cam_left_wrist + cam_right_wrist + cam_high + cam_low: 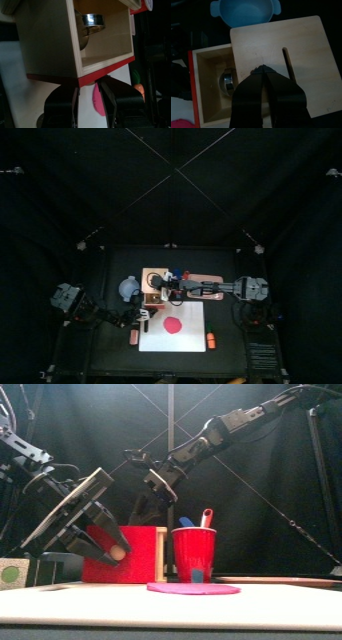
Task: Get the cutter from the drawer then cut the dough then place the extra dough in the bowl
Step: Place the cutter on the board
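The task was at its first stage. The pale wooden box (pixel 298 50) filled the right of the right wrist view, and its drawer (pixel 210 102) stood open at the lower left of that frame. The round metal cutter with its wire handle (pixel 93 21) lay inside the drawer, near the top of the left wrist frame, and neither arm held it. The flat red disc of dough (pixel 171 325) lay whole on the white cutting board (pixel 198 308) in the lower middle of the top view. The blue-grey bowl with two small handles (pixel 244 12), at the top of the right wrist frame, looked empty. So lifting out the cutter, cutting the dough and moving the extra dough all appeared to be left to do.

The left gripper (pixel 88 84) was clamped on the red drawer front (pixel 140 554), with one jaw on each side of its knob. The gap between the jaws was only about as wide as that knob.

The right gripper (pixel 261 71) had its jaws drawn together to a point. The tips sat at the front edge of the box's top, above the open drawer and beside the slot, and held nothing. From these views it likely rested on the wood to steady the box, though contact could not be confirmed.
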You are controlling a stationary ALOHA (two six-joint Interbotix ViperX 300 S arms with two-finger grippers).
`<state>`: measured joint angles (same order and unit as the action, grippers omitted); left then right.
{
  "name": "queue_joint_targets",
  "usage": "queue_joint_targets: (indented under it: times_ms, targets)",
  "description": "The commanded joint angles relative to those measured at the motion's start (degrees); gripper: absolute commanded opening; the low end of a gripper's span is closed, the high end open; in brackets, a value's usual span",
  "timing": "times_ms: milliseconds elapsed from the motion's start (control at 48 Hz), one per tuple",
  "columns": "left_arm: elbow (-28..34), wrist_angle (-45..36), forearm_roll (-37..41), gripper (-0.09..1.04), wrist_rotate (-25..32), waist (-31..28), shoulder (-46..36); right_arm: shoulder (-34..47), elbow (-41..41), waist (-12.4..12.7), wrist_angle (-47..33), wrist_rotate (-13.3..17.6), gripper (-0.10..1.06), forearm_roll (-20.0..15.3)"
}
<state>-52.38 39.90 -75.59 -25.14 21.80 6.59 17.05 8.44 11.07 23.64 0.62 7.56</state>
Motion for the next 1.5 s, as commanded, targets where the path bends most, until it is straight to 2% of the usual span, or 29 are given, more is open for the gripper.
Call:
queue_joint_targets:
  times_ms: [21, 604, 1062, 1354, 1500]
  targets:
    - [0.9, -0.6, 0.2, 0.50, 0.1, 1.4, -0.4, 1.4, 0.4, -0.4, 1.8, 0.2, 0.05, -0.2]
    - [-0.3, -0.6, 0.4, 0.52, 0.2, 1.6, -0.4, 1.4, 0.4, -0.4, 1.8, 0.2, 0.05, -0.2]
    - [-0.5, -0.4, 2.4, 0.75, 0.4, 1.2, -0.3, 1.6, 0.2, -0.4, 1.8, 0.1, 0.05, -0.2]
    - [-0.8, -0.4, 4.2, 0.84, 0.2, 1.3, -1.0, 1.7, 0.1, -0.4, 1.8, 0.1, 0.05, -0.2]
    - [-2.8, -1.1, 4.5, 0.85, 0.2, 3.0, -3.4, 1.7, -0.2, -0.4, 1.8, 0.1, 0.05, -0.2]
